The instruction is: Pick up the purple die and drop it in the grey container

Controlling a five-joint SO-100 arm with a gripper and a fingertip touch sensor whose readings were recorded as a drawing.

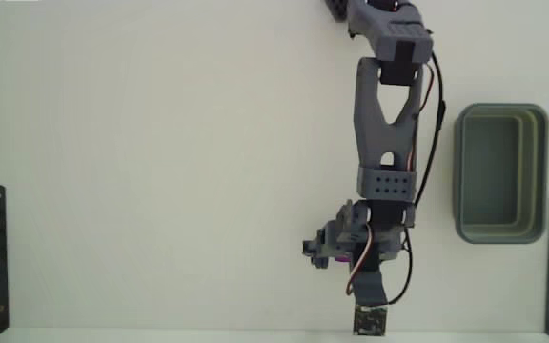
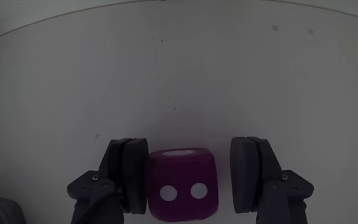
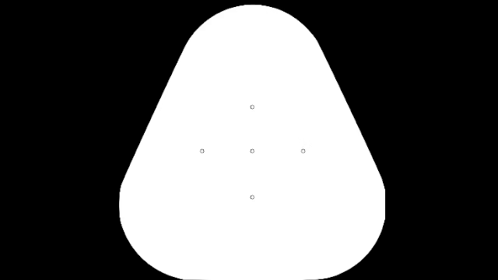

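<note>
here, in the wrist view, the gripper (image 2: 188, 177) straddles the purple die (image 2: 181, 185): the left finger touches its side, the right stands just apart, so the jaws are open and not yet clamped. the die sits on the white table (image 1: 160, 171). the grey container (image 1: 500, 174) lies well apart, right in the fixed view, with nothing between.
</note>
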